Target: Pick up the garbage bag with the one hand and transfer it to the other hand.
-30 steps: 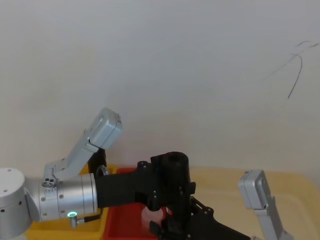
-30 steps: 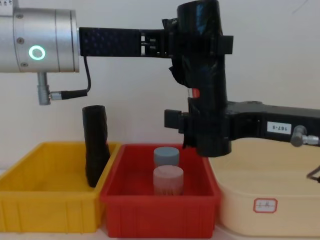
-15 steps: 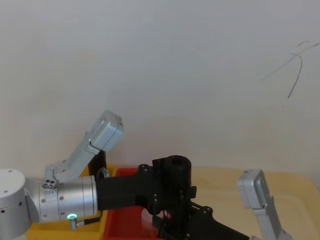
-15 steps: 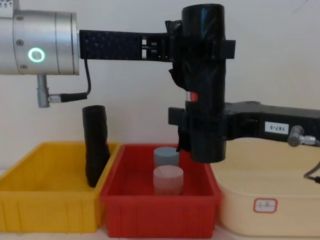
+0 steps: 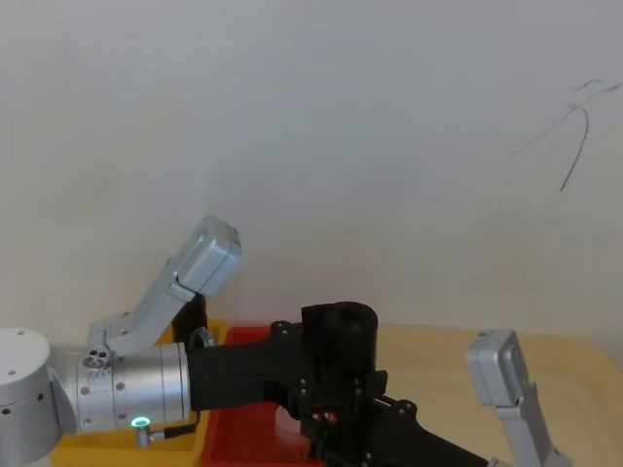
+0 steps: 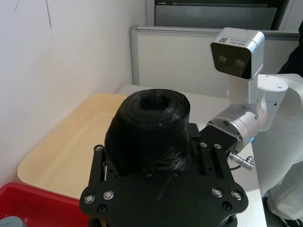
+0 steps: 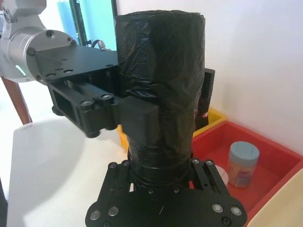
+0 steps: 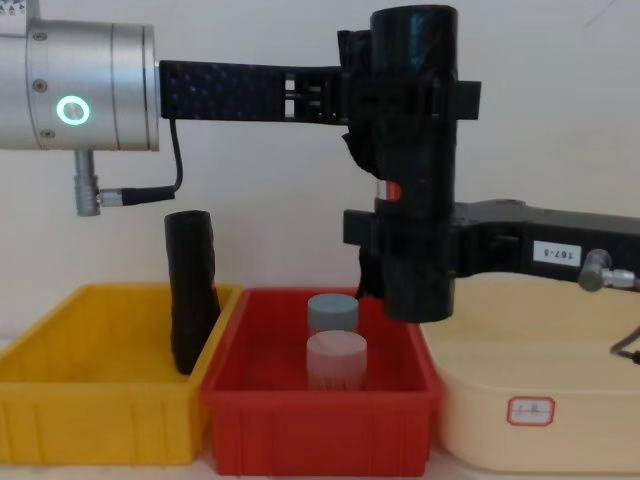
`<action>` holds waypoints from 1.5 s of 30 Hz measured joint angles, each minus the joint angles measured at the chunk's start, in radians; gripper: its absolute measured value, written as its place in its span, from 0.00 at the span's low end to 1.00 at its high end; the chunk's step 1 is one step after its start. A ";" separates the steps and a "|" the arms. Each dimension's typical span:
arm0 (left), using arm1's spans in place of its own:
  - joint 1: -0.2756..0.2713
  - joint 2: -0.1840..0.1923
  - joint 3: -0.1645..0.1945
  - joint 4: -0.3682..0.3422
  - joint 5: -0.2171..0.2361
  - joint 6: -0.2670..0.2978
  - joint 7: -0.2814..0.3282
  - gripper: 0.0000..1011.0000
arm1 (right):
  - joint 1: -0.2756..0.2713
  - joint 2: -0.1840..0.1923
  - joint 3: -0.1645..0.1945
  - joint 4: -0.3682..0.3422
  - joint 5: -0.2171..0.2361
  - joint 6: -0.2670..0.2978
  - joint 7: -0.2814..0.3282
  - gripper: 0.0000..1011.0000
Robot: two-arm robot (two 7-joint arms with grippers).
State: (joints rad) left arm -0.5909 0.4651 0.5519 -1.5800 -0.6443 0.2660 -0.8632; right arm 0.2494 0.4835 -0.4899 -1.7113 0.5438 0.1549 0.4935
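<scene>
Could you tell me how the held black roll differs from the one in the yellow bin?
The garbage bag is thicker, with a red sticker; the slim roll is thinner and also has a red mark. The garbage bag hangs upright, gripped by the right claw as the left claw opens; the slim roll leans in the yellow bin. Both are black rolls.

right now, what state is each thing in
garbage bag: upright, in the air over the red bin, held by the right claw
left claw: opening at the bag's upper part
right claw: shut on the bag's lower part
slimmer black roll: standing slightly tilted in the yellow bin
two jars: upright in the red bin
</scene>
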 joint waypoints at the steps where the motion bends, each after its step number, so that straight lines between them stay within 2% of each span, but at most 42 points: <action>1: 0.000 0.000 0.000 0.000 0.000 0.000 0.000 0.76 | -0.001 0.001 0.001 -0.001 0.000 -0.001 -0.002 0.52; 11: 0.001 0.005 -0.002 0.000 -0.009 0.000 0.000 0.99 | -0.010 0.010 0.014 -0.014 0.000 -0.014 -0.029 0.52; 19: 0.010 0.015 -0.020 0.002 -0.031 0.000 0.005 0.99 | -0.014 0.018 0.036 -0.023 0.000 -0.016 -0.054 0.52; 27: 0.025 0.024 -0.047 0.008 -0.072 0.007 0.021 0.99 | -0.015 0.021 0.058 -0.025 -0.009 -0.007 -0.085 0.52; 38: 0.048 0.030 -0.090 0.031 -0.135 0.017 0.042 0.99 | -0.001 0.010 0.088 -0.001 -0.031 0.013 -0.135 0.52; 45: 0.062 0.033 -0.106 0.047 -0.148 0.006 0.070 0.99 | 0.006 -0.001 0.110 0.021 -0.039 0.019 -0.164 0.52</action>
State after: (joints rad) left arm -0.5287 0.4979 0.4454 -1.5326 -0.7925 0.2719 -0.7929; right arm 0.2551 0.4828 -0.3802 -1.6904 0.5046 0.1743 0.3290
